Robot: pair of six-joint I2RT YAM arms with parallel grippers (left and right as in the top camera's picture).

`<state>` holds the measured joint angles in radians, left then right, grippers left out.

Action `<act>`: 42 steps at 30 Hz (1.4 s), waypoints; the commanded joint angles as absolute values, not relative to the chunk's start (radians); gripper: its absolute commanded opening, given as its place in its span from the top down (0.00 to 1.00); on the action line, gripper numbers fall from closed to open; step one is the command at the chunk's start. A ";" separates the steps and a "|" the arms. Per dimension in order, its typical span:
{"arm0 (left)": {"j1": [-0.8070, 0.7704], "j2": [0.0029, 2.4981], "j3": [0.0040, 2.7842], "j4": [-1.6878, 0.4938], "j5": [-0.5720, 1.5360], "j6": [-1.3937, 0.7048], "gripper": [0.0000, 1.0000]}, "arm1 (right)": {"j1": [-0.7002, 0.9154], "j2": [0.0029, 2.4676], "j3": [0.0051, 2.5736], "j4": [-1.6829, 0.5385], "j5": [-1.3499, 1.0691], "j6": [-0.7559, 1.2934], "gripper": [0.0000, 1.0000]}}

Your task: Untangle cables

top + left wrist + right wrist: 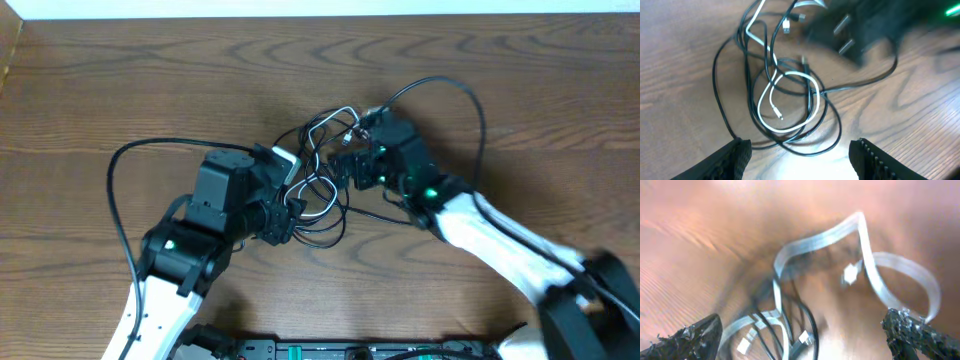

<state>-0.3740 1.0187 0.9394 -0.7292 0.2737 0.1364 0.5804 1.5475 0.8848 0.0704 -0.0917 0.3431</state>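
Note:
The cables (pixel 318 178) lie in one tangled heap at mid-table: several thin black cords and one white cord (pixel 330 118) looping through them. My left gripper (pixel 292 207) sits at the heap's left side and my right gripper (pixel 352 162) at its upper right. In the left wrist view the left gripper (pixel 800 147) is open, and the white loop (pixel 790 100) and black strands (pixel 832 135) lie on the wood just ahead of it. The right gripper (pixel 802 320) is open wide above the white cord (pixel 862 247) and black cords (pixel 807 322), gripping nothing.
Thick black arm wires arc out on the left (pixel 114 200) and upper right (pixel 478 115). The brown wooden table (pixel 120 80) ends at a pale strip along the far edge. Dark equipment (pixel 340 350) sits at the near edge. The right gripper body (pixel 860 30) shows blurred beyond the heap.

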 commanded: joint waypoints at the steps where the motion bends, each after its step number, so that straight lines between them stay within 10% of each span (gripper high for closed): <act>1: -0.369 1.065 0.953 -0.737 0.253 0.156 0.32 | 0.583 1.454 0.894 0.046 0.015 0.268 0.01; 18: -0.373 1.135 0.952 -0.808 0.374 0.153 0.32 | 0.473 1.574 0.894 0.019 0.232 0.385 0.29; 42: -0.373 1.137 0.832 -0.748 0.446 0.153 0.32 | 0.482 1.748 0.894 0.151 0.038 -0.073 0.21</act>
<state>-0.3740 1.1336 0.8467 -0.7544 0.4255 0.1368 0.4816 1.7206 0.8948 0.1482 0.0063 0.0757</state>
